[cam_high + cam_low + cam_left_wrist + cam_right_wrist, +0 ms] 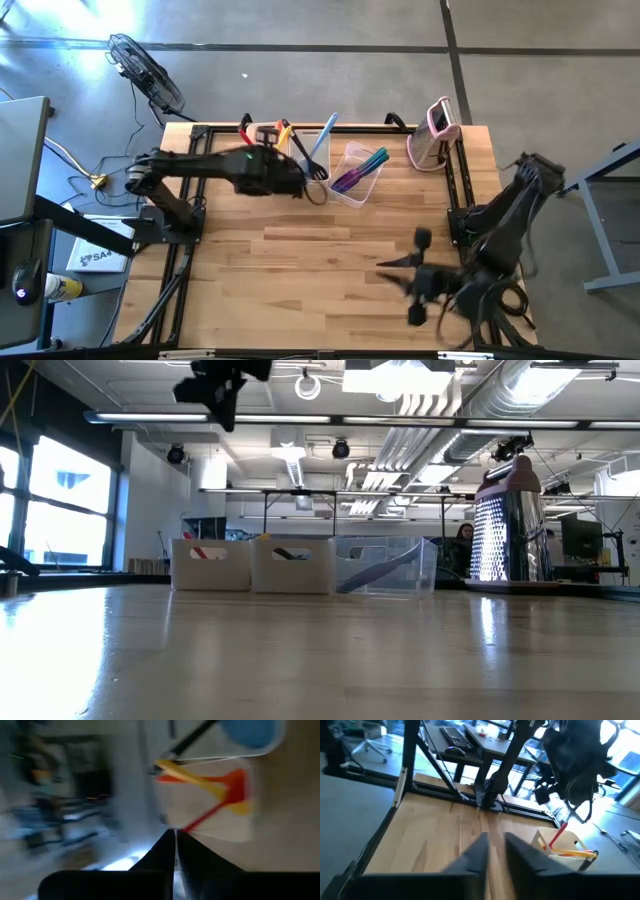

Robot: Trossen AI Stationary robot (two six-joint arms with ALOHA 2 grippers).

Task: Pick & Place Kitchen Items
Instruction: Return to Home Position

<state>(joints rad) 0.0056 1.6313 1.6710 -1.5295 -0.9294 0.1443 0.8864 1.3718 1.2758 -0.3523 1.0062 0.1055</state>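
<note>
Wooden table (300,260) seen from above, with three tubs in a row at its far edge and a pink-and-white grater (437,130) upright to their right; a floor fan (148,70) stands beyond the far left corner. Left white bin (262,133) holds the red spatula (210,812) and the yellow spatula (192,777), their handles crossing; the middle white bin (305,140) holds a light blue utensil (324,135) and a black utensil (316,172); the transparent bin (347,155) holds a purple utensil (350,180) and a teal utensil (372,160) lying side by side. Left gripper (174,835) hangs high above the left white bin, well clear of it in the low view; its two fingers are pressed together with nothing between them. Right gripper (496,839) is over the near right part of the table, well apart from the tubs and pointing across the boards toward the left arm; its fingers stand a narrow gap apart, bare wood showing between them, and it carries nothing. No utensil lies on the table boards; every one in view stands or leans inside a tub.
</note>
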